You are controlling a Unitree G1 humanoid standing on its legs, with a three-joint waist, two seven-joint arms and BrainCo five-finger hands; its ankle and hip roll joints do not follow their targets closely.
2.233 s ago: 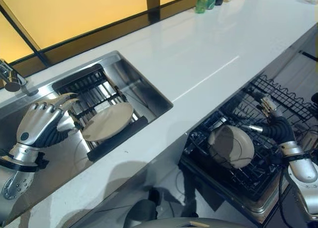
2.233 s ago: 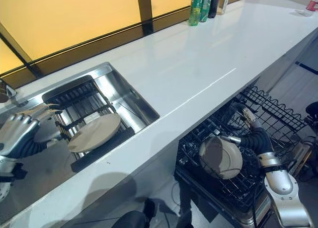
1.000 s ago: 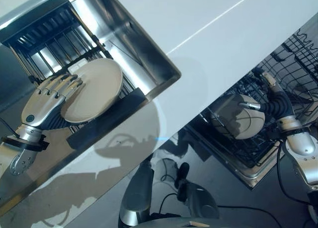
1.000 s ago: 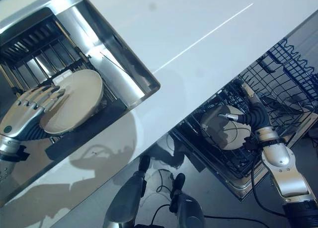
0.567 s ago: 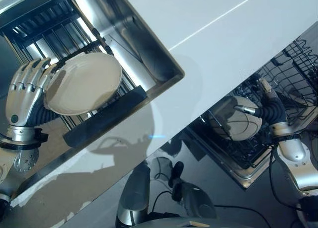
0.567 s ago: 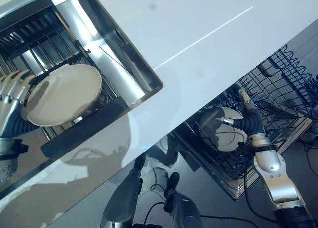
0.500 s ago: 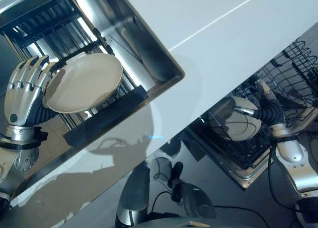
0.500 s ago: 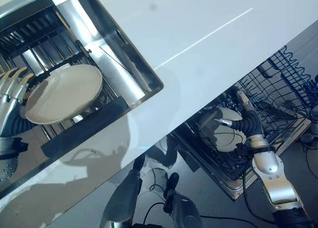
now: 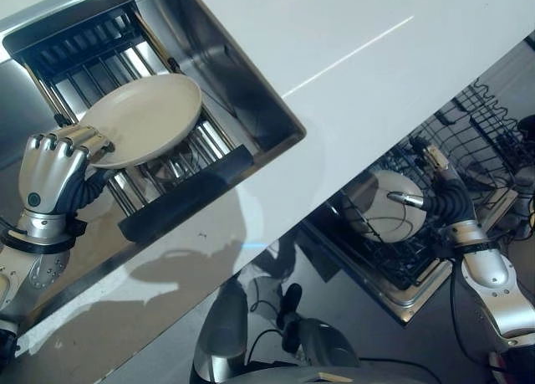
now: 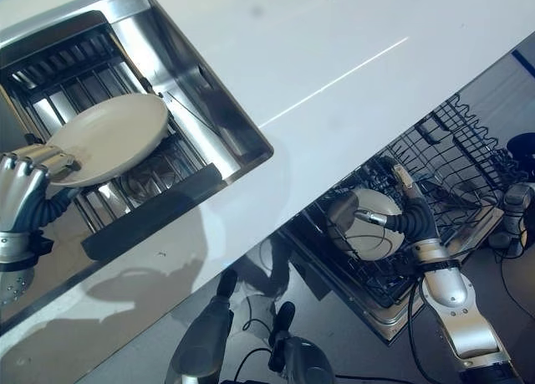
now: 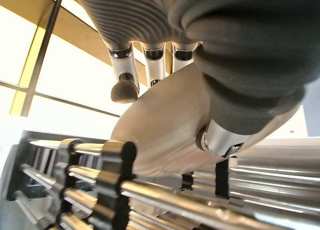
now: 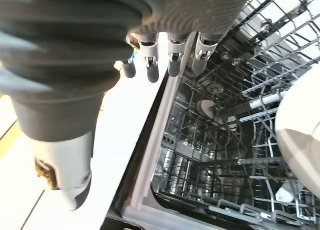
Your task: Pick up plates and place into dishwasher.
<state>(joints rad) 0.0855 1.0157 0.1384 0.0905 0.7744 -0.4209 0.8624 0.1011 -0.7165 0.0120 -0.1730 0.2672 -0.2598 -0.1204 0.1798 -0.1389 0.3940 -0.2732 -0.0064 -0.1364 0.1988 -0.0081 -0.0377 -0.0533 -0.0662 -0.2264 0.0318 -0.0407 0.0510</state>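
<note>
Over the sink rack, the left hand grips a plate; right hand, fingers relaxed, waits at the dishwasher. Next: carry it across.

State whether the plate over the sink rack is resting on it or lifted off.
Lifted: the left hand grips the plate by its edge, and it sits tilted above the rack's bars.

Racked plate cut off at edge

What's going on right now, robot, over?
Left hand pinching a plate over the sink rack. Right hand open beside a second plate standing in the dishwasher rack. Nothing in the way.
</note>
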